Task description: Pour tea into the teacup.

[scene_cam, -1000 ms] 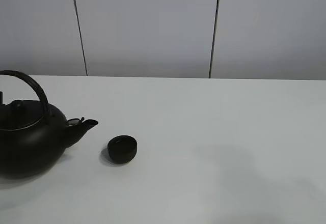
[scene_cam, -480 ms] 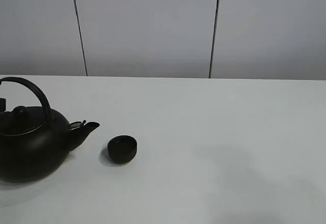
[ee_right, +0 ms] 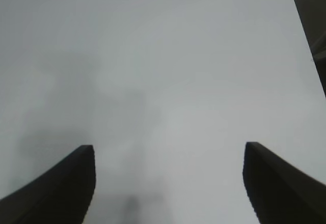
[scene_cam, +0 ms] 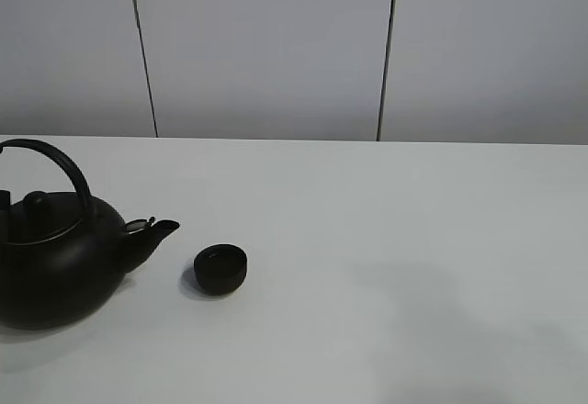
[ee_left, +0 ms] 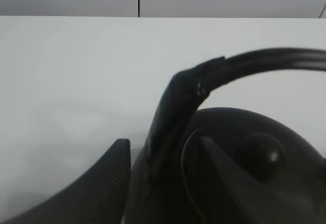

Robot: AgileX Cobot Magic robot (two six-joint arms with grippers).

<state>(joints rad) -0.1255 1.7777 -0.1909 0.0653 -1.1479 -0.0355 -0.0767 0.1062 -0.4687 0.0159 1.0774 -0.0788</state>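
My teapot (scene_cam: 55, 257) has settled level since a second ago. Left gripper (ee_left: 163, 147) jaws flank its handle (ee_left: 214, 74), grip unclear; right gripper (ee_right: 168, 183) gapes wide. The teacup (scene_cam: 220, 268) sits lower left of centre, clear of both.

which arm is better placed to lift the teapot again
Left. Its fingers straddle the teapot handle, away from the teacup. The right gripper hangs open over bare table.

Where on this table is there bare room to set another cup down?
The whole stretch of table right of the teacup is bare, as is the strip between the teapot and the back wall. It is crowded only at the left, where the spout nearly reaches the teacup.
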